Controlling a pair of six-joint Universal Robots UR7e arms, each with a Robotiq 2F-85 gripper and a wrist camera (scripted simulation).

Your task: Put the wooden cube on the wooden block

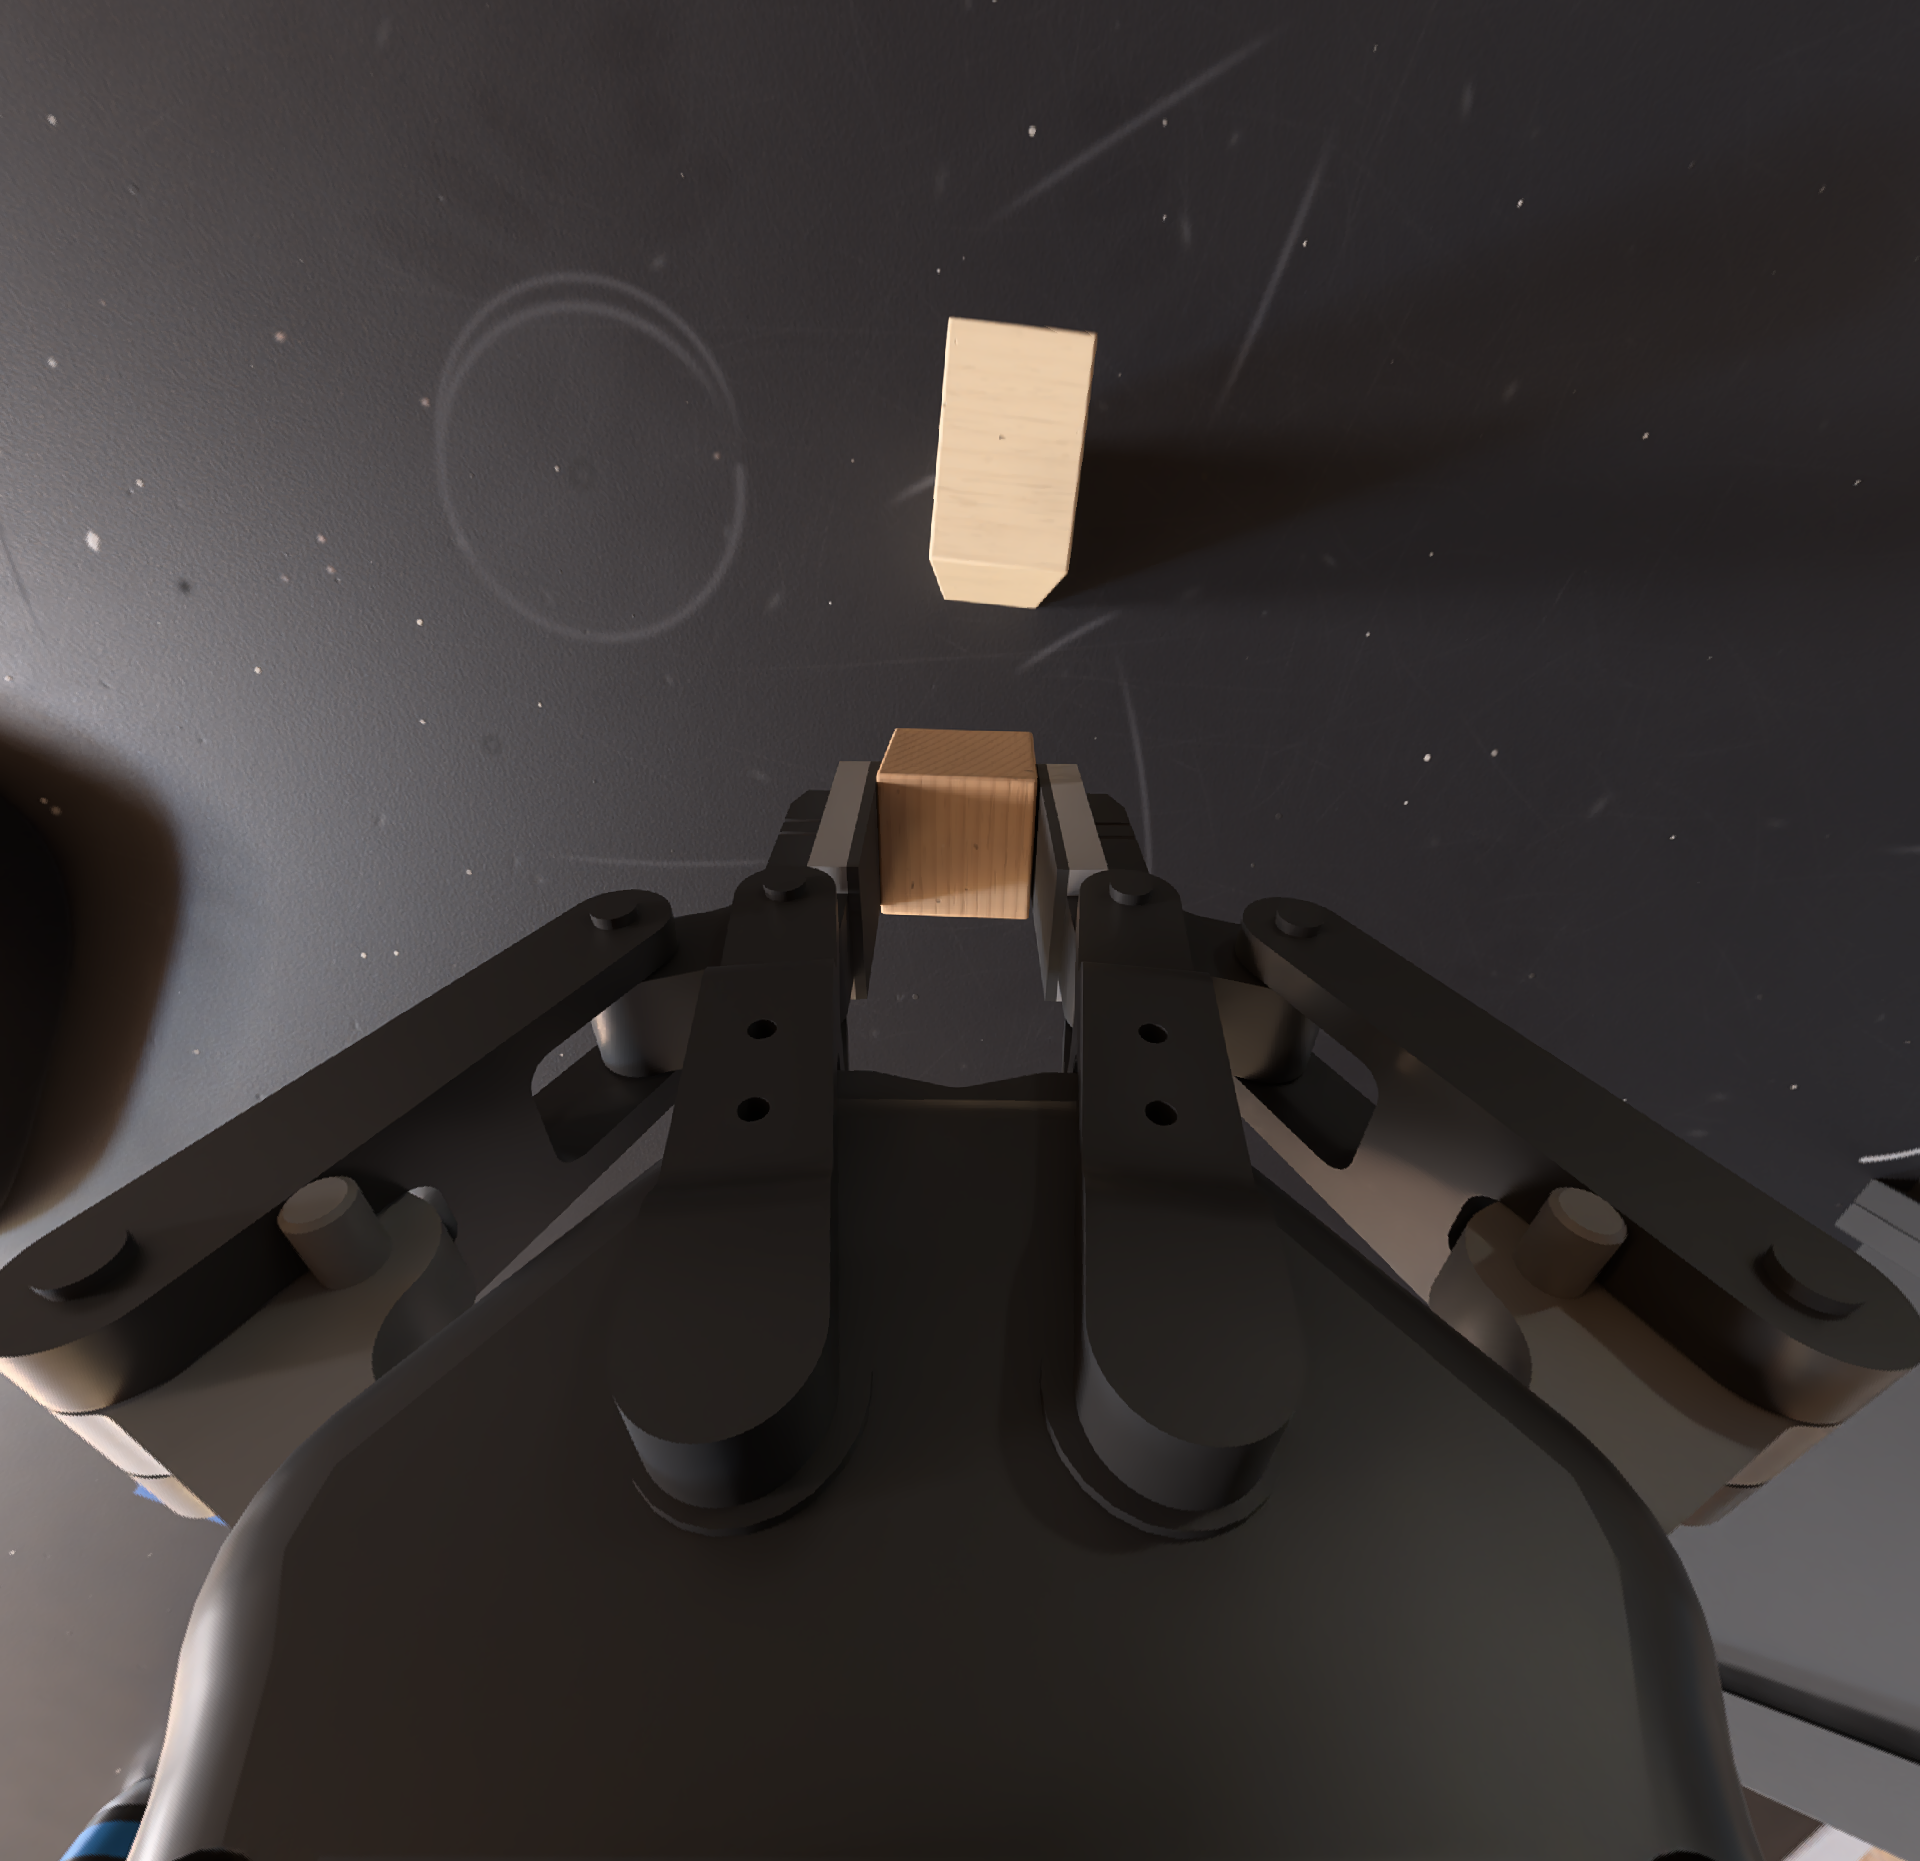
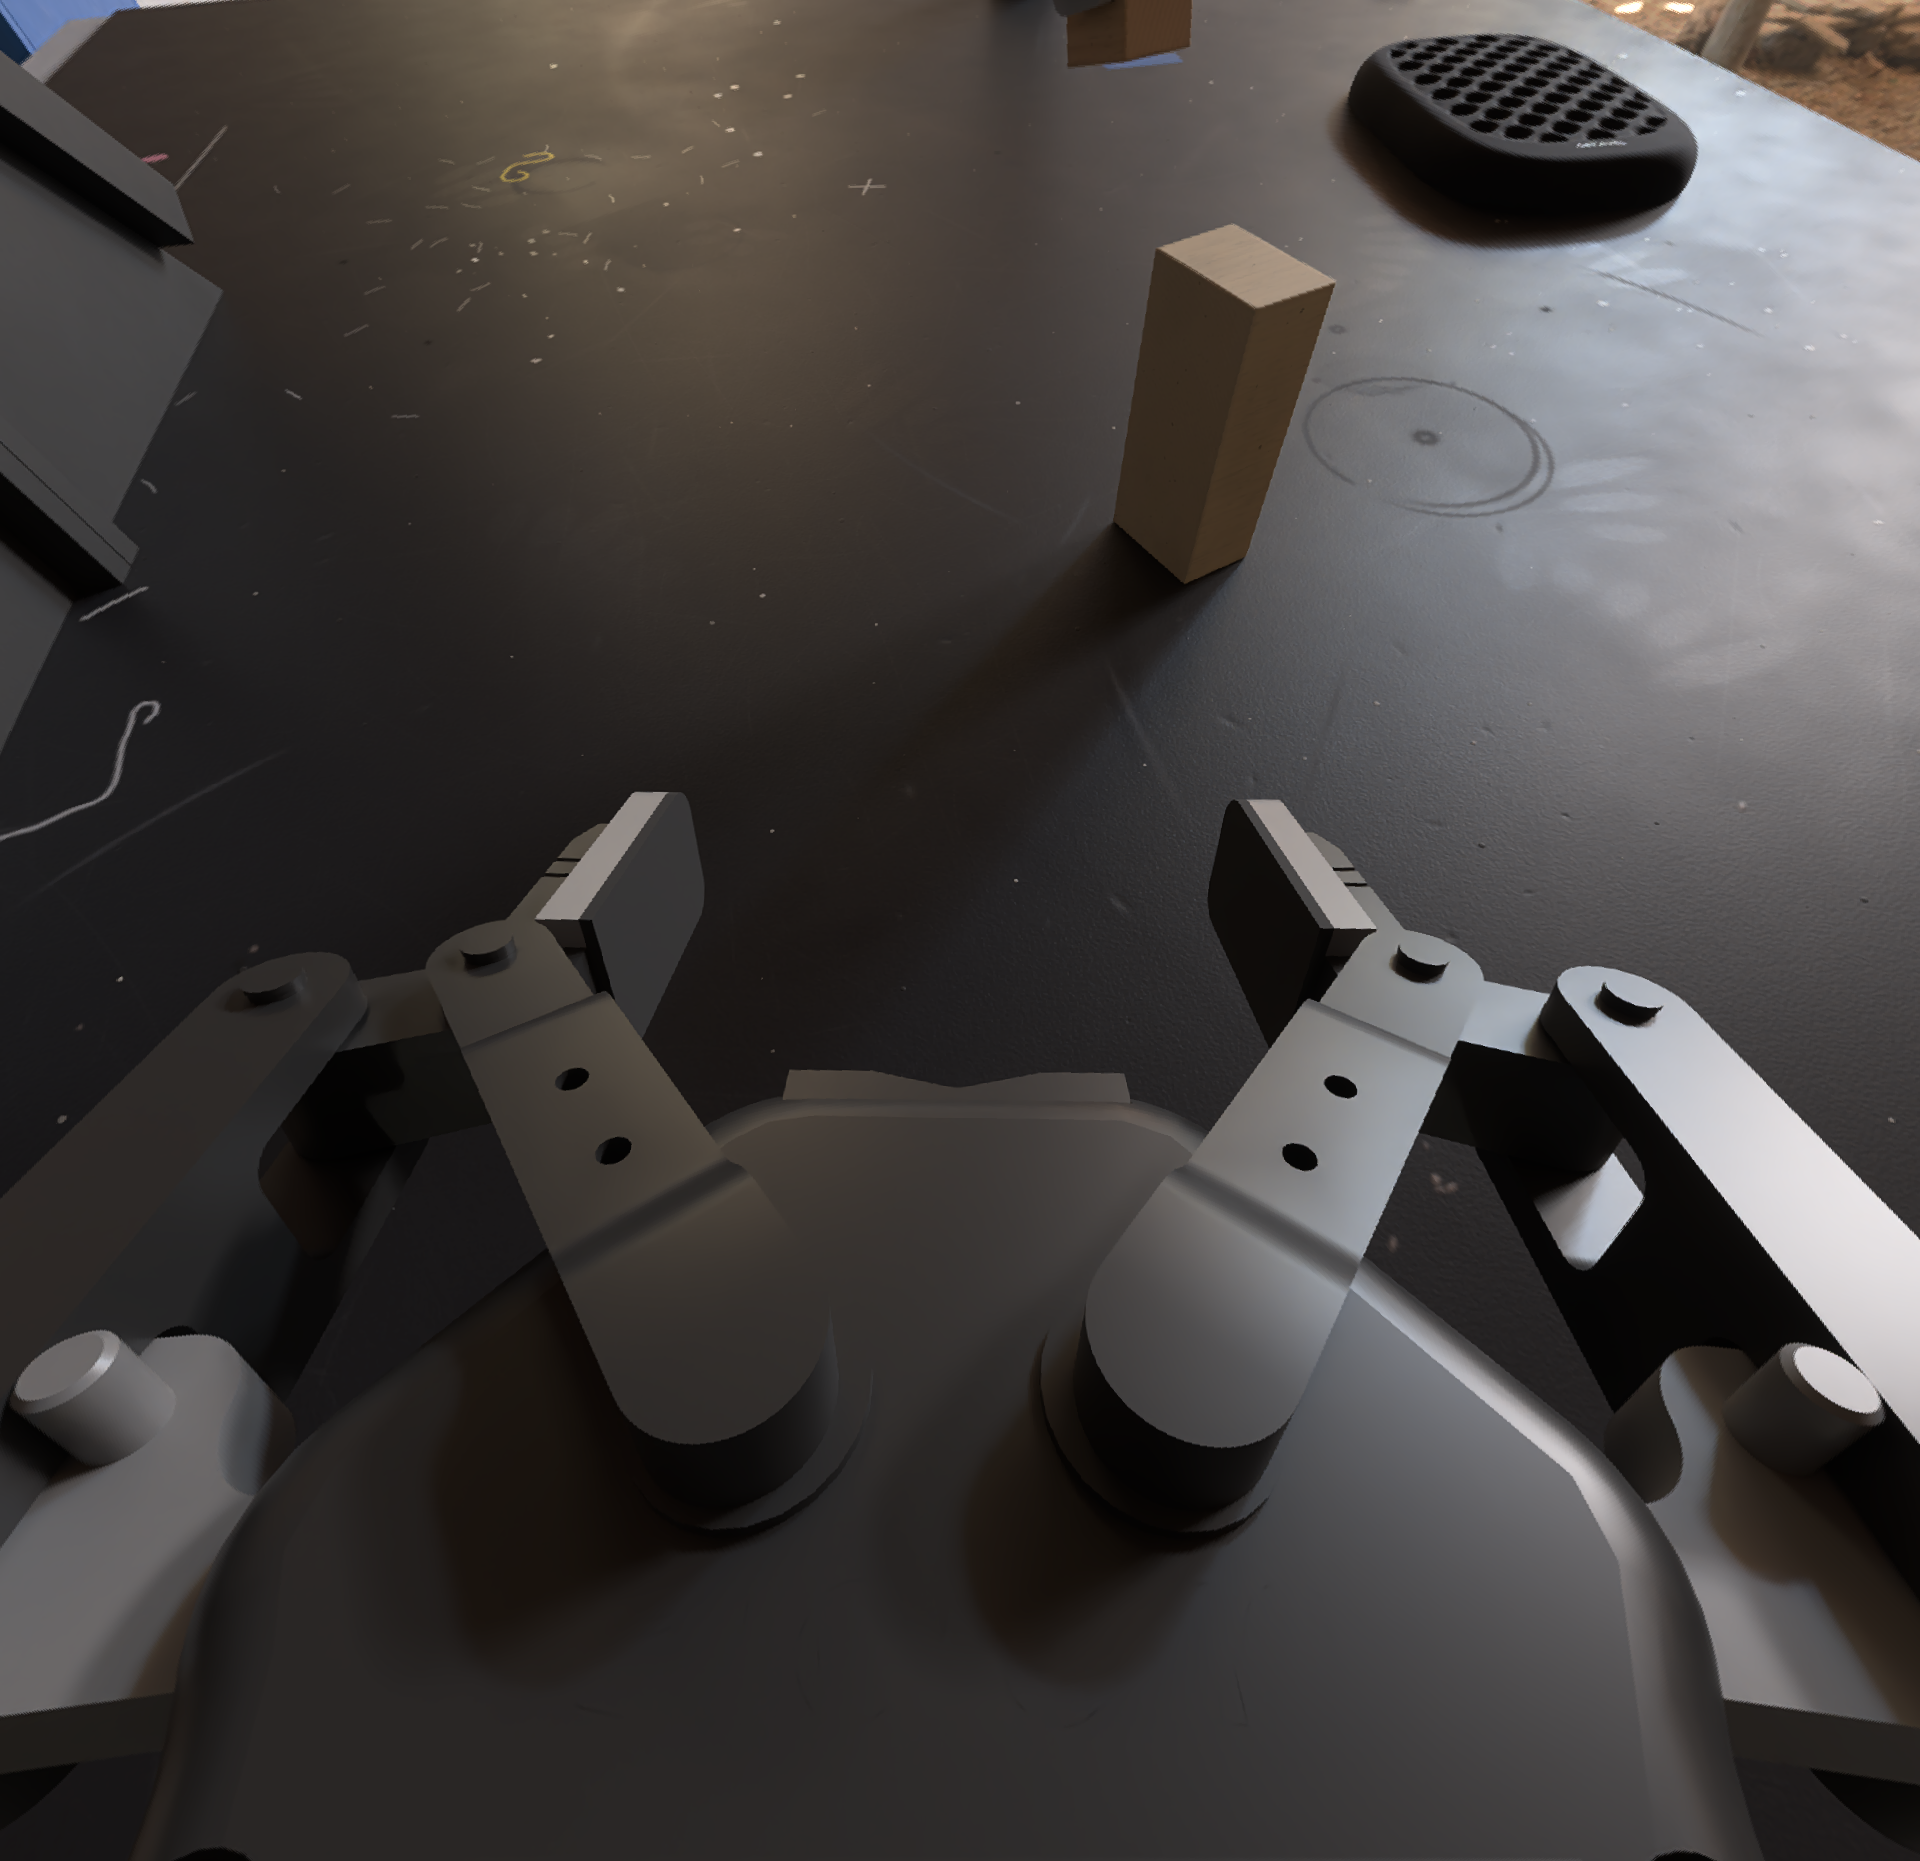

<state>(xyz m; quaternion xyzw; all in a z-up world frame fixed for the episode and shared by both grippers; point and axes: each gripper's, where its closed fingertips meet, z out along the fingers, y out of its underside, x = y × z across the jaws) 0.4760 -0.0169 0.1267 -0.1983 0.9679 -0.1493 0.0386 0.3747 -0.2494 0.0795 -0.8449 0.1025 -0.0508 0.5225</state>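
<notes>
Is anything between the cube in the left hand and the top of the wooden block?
Nothing visible. The left hand holds the wooden cube in the air, and only bare table lies between it and the upright wooden block. The block's top is free.

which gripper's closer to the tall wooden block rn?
Left, probably. The left gripper, shut on the wooden cube, hangs to one side of the upright wooden block. The right gripper is open, low, farther back.
</notes>
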